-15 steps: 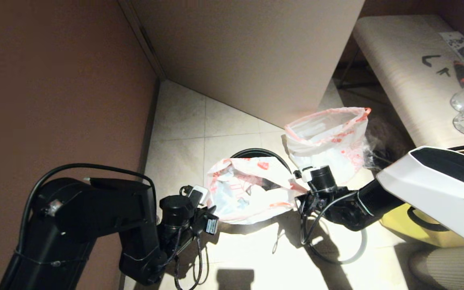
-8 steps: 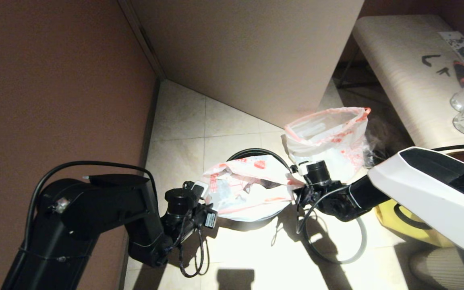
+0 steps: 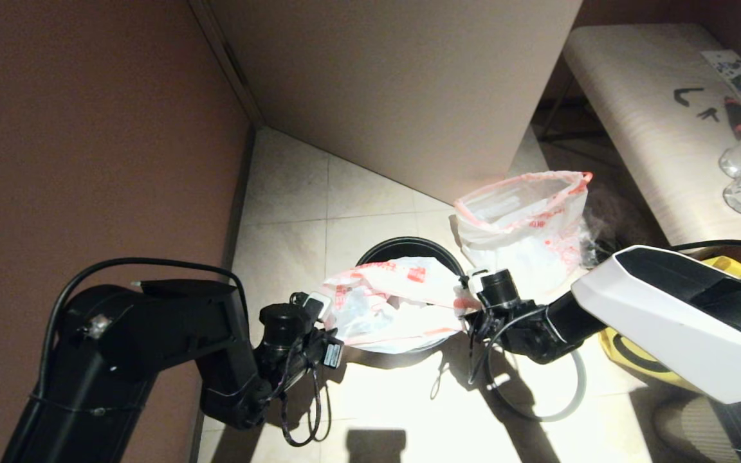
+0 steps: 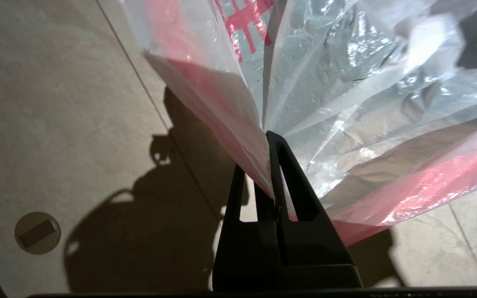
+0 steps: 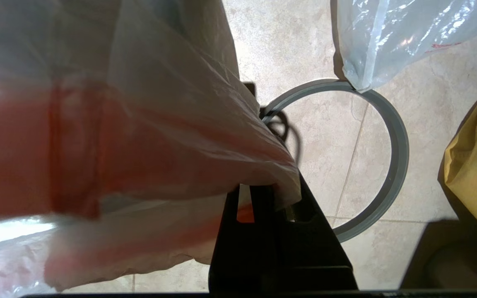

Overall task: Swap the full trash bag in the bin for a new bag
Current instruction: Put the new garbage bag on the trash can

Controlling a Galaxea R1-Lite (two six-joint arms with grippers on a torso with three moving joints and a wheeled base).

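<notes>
Translucent white film of the new bag stretched over the mouth of the bin, held at both ends.
Its red-orange hem is pinched on one side by the left gripper, fingers closed tight on the film, and on the other by the right gripper, likewise clamped on the hem. The bin stands on the tiled floor between the two arms. Just beyond it sits the full trash bag, upright with its mouth open. A thin grey hoop lies flat on the tiles under the right arm, with a yellow tote beside it.
</notes>
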